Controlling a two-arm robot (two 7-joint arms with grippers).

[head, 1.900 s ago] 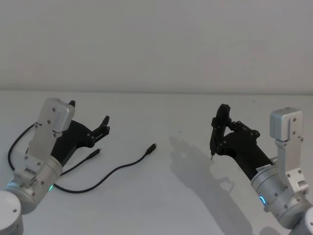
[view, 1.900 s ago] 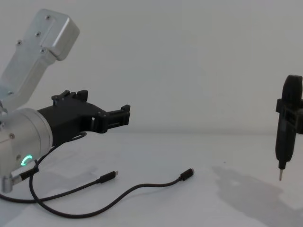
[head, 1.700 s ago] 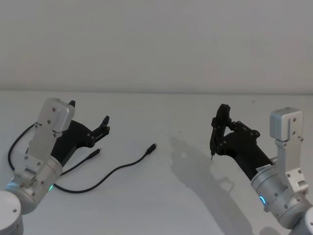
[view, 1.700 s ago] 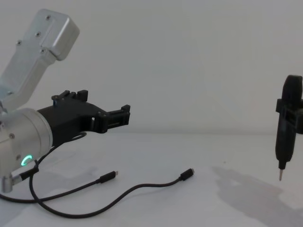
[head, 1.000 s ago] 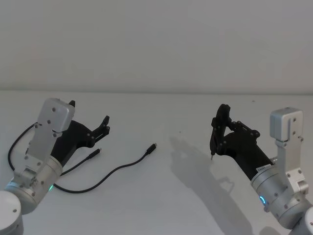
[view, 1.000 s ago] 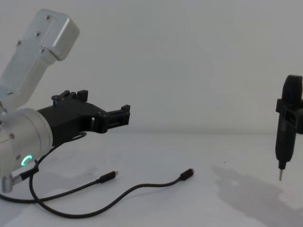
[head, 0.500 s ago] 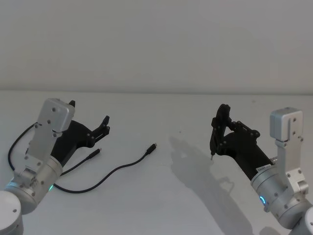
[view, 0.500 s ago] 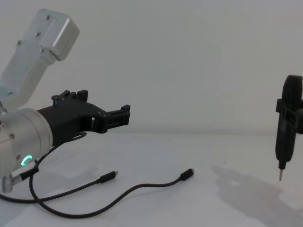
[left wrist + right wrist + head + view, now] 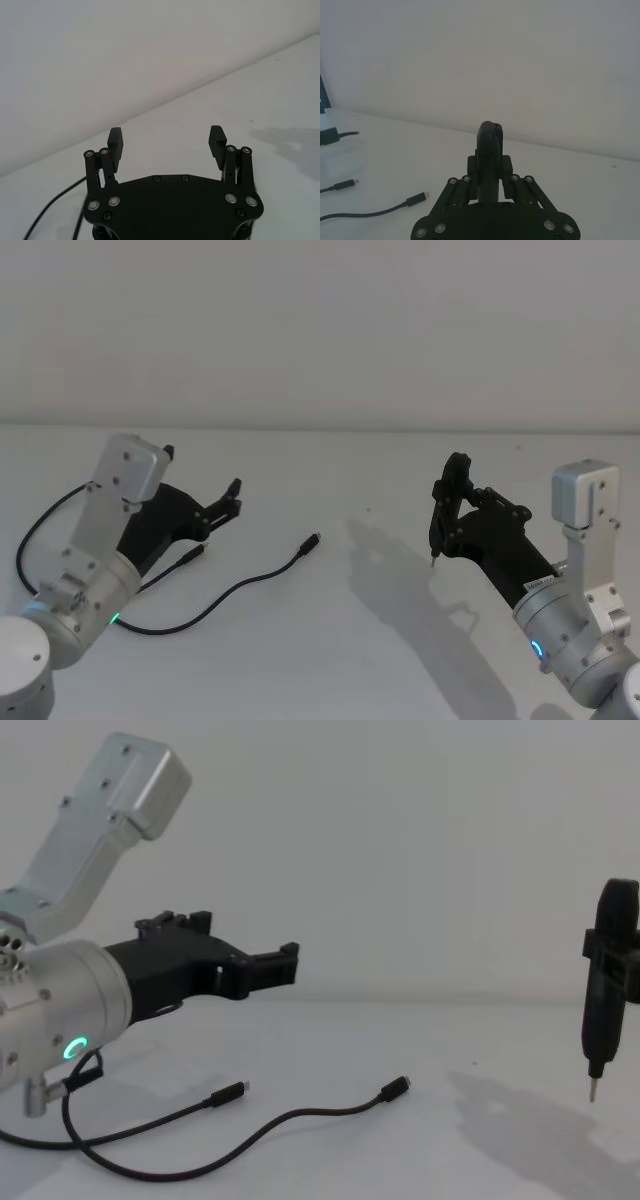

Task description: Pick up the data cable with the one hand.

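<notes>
The data cable (image 9: 232,588) is a thin black line curving over the white table. One plug (image 9: 314,538) points toward the middle and the other plug (image 9: 195,553) lies near my left arm. The cable also shows in the chest view (image 9: 290,1121) and the right wrist view (image 9: 412,201). My left gripper (image 9: 203,470), the one hand with the green ring, hovers open above the cable's left part, touching nothing (image 9: 166,132) (image 9: 245,945). My right gripper (image 9: 445,510) is closed around a black pen-like tool at the right, its thin tip pointing down.
The white tabletop (image 9: 330,660) runs back to a plain white wall. A loop of the cable (image 9: 25,545) reaches toward the table's left side behind my left arm.
My left arm has shifted right and a little forward, carrying its open gripper nearer the cable's middle. The cable and the right arm have not moved.
</notes>
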